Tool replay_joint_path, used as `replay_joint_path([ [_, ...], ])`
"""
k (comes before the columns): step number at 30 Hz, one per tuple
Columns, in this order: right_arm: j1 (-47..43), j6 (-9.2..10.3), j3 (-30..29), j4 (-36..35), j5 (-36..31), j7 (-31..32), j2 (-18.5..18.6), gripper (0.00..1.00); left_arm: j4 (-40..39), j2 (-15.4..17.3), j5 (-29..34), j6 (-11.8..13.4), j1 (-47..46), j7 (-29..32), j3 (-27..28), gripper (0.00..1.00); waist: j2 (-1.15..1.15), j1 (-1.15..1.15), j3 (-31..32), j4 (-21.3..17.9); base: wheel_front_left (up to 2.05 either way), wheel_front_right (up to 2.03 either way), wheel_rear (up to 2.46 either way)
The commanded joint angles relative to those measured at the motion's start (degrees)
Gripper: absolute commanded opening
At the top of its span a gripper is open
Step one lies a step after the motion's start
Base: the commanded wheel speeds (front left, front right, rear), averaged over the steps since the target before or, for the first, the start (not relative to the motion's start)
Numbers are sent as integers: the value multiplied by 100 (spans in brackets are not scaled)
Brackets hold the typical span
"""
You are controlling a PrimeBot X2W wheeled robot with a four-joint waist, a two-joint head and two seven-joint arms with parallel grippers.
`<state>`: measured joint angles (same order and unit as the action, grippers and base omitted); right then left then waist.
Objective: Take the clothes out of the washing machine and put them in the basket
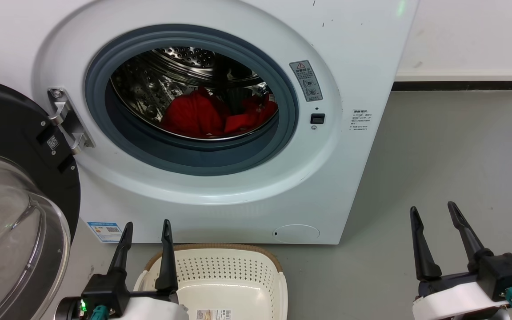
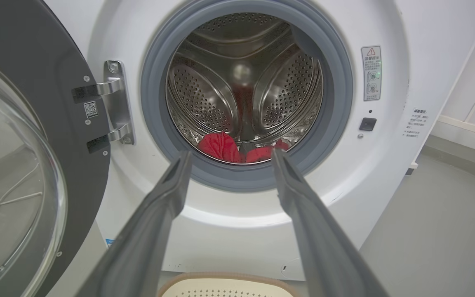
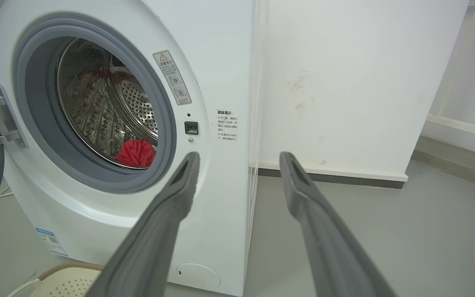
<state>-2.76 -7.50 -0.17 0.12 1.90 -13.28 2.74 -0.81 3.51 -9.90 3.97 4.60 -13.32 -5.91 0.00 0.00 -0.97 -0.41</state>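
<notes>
Clothes [image 1: 211, 116] heaped red, low in the steel drum [image 1: 185, 58] of the washing machine [image 1: 220, 191], door [image 1: 11, 133] swung open. Basket [image 1: 220, 246] on the floor below, no garment seen inside. Left hand [image 1: 147, 223] and right hand [image 1: 432, 206] spread wide, holding nothing. Judged barely begun: both garments left to fetch.

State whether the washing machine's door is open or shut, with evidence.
Open: the door hangs swung left on its hinge, exposing the drum.
</notes>
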Motion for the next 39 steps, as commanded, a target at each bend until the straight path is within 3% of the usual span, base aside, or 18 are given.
replay_joint_path([
  [1, -57, 2, -4, -10, -114, -57, 24, 100, -18, -1, 144, -16, 56, -50, 3, 100, 0, 0, 0, 0, 0, 0, 0],
  [16, -71, 3, 49, 119, -559, -205, 22, 100, -33, -60, 756, -78, 120, -204, 9, 100, 0, 0, -12, 7, 0, 0, 0],
  [34, -54, 3, -4, 181, -414, -196, 22, 100, 80, -66, 644, -81, 147, -191, -3, 100, 0, 0, 8, -61, 0, 0, 0],
  [39, 63, 3, -9, 164, -339, -196, 21, 100, 264, -34, 842, -180, 43, -190, 0, 100, 0, 0, -208, -205, 0, 0, 0],
])
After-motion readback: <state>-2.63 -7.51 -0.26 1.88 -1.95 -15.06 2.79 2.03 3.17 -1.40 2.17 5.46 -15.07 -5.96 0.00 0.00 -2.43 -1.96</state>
